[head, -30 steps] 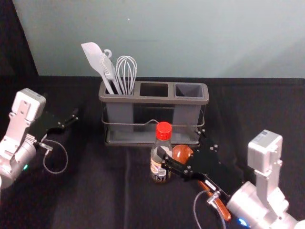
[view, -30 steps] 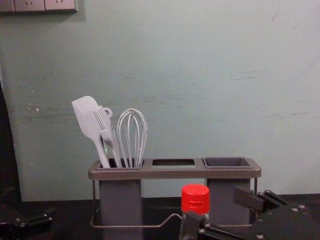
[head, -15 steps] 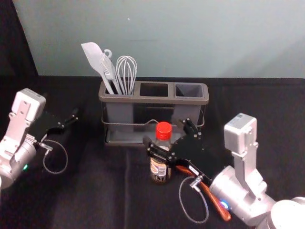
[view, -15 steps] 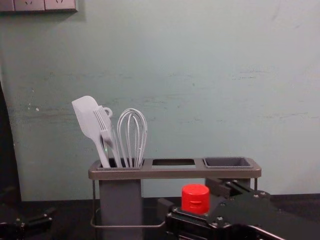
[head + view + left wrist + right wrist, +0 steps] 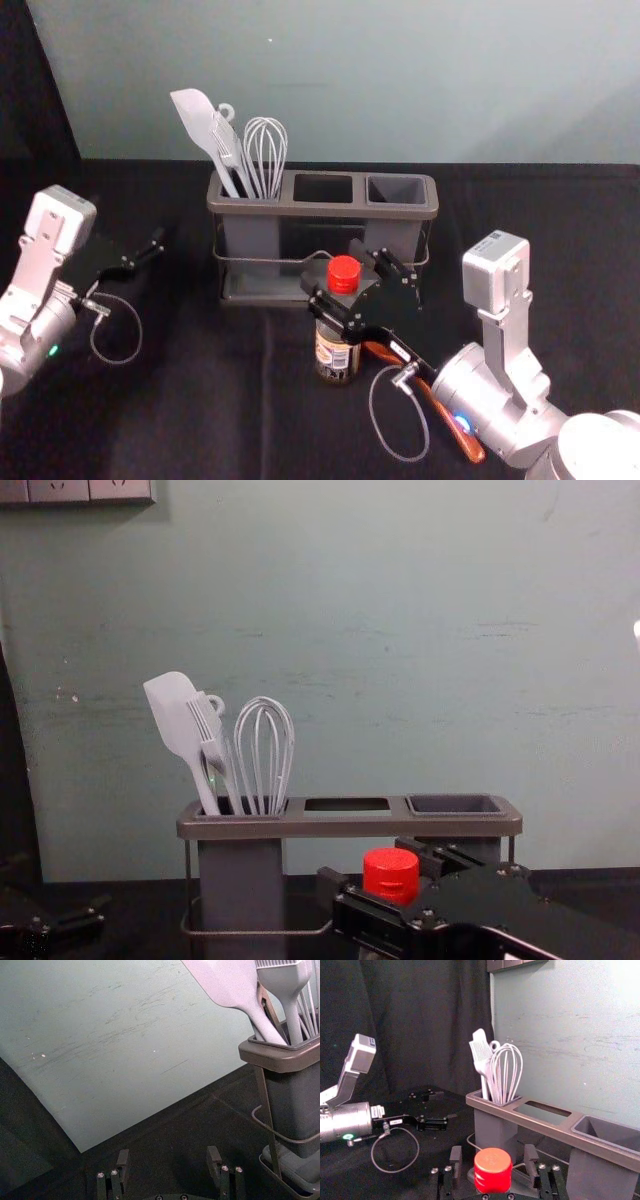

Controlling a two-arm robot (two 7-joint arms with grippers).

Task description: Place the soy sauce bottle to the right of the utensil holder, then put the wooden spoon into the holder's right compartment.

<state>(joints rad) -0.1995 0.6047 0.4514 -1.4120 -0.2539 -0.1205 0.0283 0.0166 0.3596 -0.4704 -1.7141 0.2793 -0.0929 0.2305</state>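
Head view: a grey utensil holder (image 5: 322,210) stands at the centre. The left gripper (image 5: 150,248) is parked to its left, fingers apart. The right gripper (image 5: 333,267) has parted fingers either side of the upright soy sauce bottle (image 5: 337,352), before the holder. The wooden spoon (image 5: 456,426) lies partly beneath that arm.

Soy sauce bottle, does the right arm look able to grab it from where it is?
Yes, most likely: the right gripper is open around the upper part of the bottle, one finger on each side, with nothing visible between them and it.
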